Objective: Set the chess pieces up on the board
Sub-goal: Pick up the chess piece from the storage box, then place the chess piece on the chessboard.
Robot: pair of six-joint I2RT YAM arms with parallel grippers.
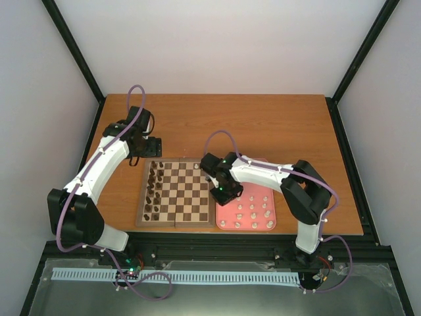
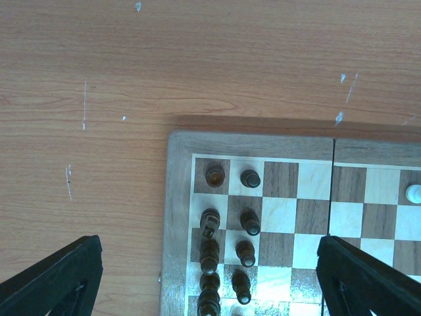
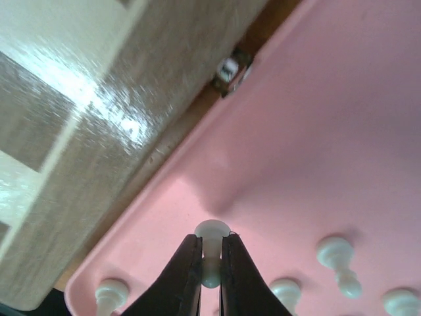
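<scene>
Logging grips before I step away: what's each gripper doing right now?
Left gripper: open, holding nothing.
Right gripper: shut on a tiny cream-white chess piece in the plain pink tray.

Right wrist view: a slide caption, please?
Right end effector shut on a cream chess piece in the pink tray, board alongside.

Board (image 1: pixel 184 194): dark-brown and cream checks, light wood border.
Chess pieces (image 3: pixel 337 253): cream-white.
Other pieces (image 2: pixel 249 222): dark brown.
Tray (image 3: pixel 329 118): plain pink.
Desk (image 1: pixel 263 125): orange-brown wood grain.
Arms (image 1: pixel 102 168): white with black joints.
Cables (image 1: pixel 136 87): purple.
</scene>
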